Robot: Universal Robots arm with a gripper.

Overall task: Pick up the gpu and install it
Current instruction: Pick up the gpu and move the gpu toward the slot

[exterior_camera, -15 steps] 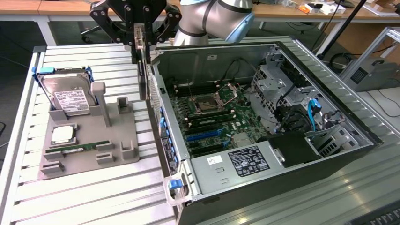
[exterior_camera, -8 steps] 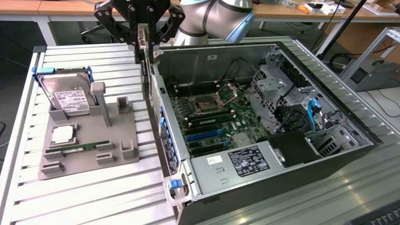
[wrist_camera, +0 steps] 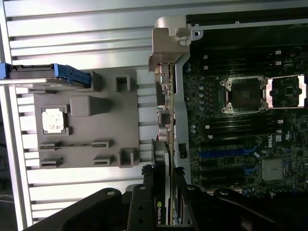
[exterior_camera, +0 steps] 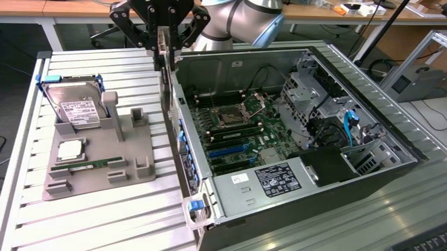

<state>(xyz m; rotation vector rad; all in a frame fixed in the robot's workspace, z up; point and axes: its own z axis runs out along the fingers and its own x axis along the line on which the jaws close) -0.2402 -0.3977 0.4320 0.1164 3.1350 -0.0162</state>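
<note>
The gpu (exterior_camera: 167, 89) is a thin dark card that hangs edge-on from my gripper (exterior_camera: 165, 49), which is shut on it. It hovers over the side wall of the open computer case (exterior_camera: 237, 63), at the exterior view's left of the motherboard (exterior_camera: 237, 130). In the wrist view the gpu (wrist_camera: 166, 110) runs along the case rim, its silver bracket (wrist_camera: 168, 38) at the far end. There my gripper (wrist_camera: 163, 187) clamps the end with the green logo. Blue expansion slots (exterior_camera: 227, 150) (wrist_camera: 224, 154) lie uncovered on the board.
A grey holder tray (exterior_camera: 98, 136) at the exterior view's left carries a silver hard drive (exterior_camera: 77, 107), a processor chip (exterior_camera: 70, 150) and a green memory stick (exterior_camera: 91, 164). The case holds a drive cage (exterior_camera: 307, 83), cables and a black power unit (exterior_camera: 335, 164).
</note>
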